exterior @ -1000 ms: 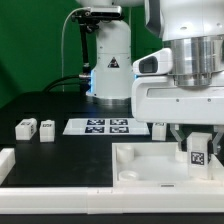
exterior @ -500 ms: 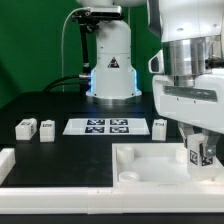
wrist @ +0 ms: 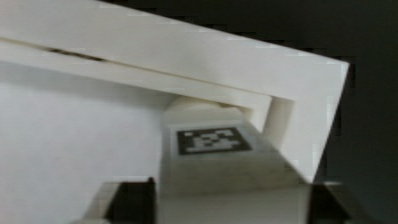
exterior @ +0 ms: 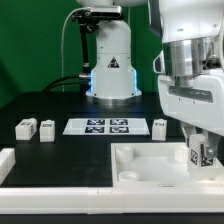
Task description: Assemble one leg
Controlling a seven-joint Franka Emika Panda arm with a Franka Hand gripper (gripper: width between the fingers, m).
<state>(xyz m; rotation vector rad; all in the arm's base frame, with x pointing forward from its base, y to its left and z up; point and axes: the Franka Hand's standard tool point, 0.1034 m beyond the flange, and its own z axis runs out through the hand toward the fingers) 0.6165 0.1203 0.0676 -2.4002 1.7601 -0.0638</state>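
My gripper (exterior: 200, 152) is shut on a leg (exterior: 198, 155), a stubby white block with a square tag. It holds the leg upright over the near corner of the large white panel (exterior: 150, 168) on the exterior view's right. In the wrist view the leg (wrist: 215, 150) sits between my two dark fingertips (wrist: 128, 203), with my gripper (wrist: 228, 208) right above the panel's raised rim (wrist: 196, 55). Whether the leg touches the panel is hidden. Three more legs lie on the table: two on the left (exterior: 25, 127) (exterior: 46, 128) and one behind the panel (exterior: 159, 127).
The marker board (exterior: 100, 126) lies flat at the middle back. The robot's base (exterior: 110, 70) stands behind it. A white raised piece (exterior: 8, 160) sits at the left front edge.
My gripper has turned a good way in place with the leg still in it. In the last half second it has hardly moved.
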